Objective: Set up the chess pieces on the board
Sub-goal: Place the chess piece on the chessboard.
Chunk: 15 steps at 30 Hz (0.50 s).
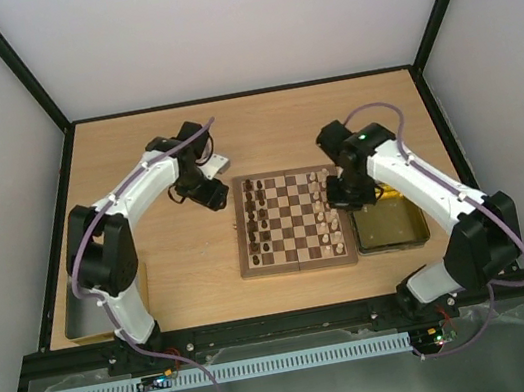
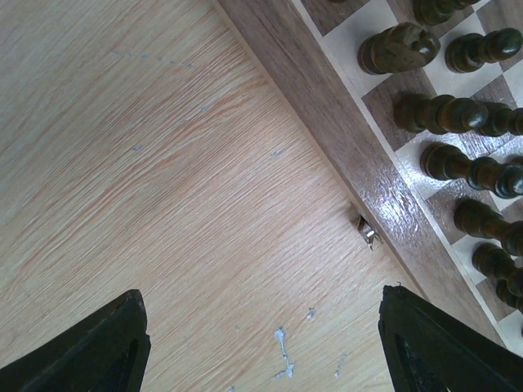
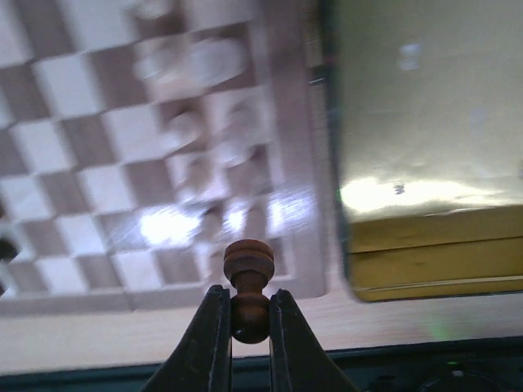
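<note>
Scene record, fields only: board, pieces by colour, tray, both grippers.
board: chessboard lying flat mid-table
dark pieces: dark pieces standing along the board's left columns
cream pieces: cream pieces along its right columns
tray: yellow tray beside the board's right edge
left gripper: left gripper open and holding nothing, over bare table just off the board's left border
right gripper: right gripper shut on an upright brown piece, near the board's right edge

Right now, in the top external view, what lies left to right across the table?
Tan box → left end effector → dark chess pieces → bare middle of the board → cream chess pieces → yellow tray.
</note>
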### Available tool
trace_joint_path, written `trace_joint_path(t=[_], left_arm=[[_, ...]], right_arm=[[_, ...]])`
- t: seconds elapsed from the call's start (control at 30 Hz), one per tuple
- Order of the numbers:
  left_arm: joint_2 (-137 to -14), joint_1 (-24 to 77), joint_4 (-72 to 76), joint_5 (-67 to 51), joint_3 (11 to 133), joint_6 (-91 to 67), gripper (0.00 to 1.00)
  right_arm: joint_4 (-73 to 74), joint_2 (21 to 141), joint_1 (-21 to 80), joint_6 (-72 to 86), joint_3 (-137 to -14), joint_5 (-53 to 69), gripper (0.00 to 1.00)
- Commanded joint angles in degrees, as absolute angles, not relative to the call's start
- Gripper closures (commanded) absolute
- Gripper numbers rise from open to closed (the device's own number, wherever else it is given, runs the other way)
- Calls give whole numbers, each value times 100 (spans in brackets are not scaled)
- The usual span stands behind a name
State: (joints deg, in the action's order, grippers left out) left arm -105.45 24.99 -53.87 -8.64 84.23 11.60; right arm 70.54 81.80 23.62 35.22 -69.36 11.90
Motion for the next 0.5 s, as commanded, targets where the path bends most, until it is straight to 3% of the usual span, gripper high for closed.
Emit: trace_joint_path(t=[0.0, 0.27, 0.47], left_arm=[[-10186, 2411, -5406, -757, 8267, 1222, 23], [-9834, 2282, -5401, -732, 8111, 1222, 23], [-9557, 2123, -5366, -712, 7987, 1230, 23]], right_arm=[[7377, 8321, 3296, 3790, -7377, 1606, 97], [7365, 9159, 4608, 3672, -8130, 1934, 97], [7248, 9879, 4982, 3359, -8542, 2034, 97]])
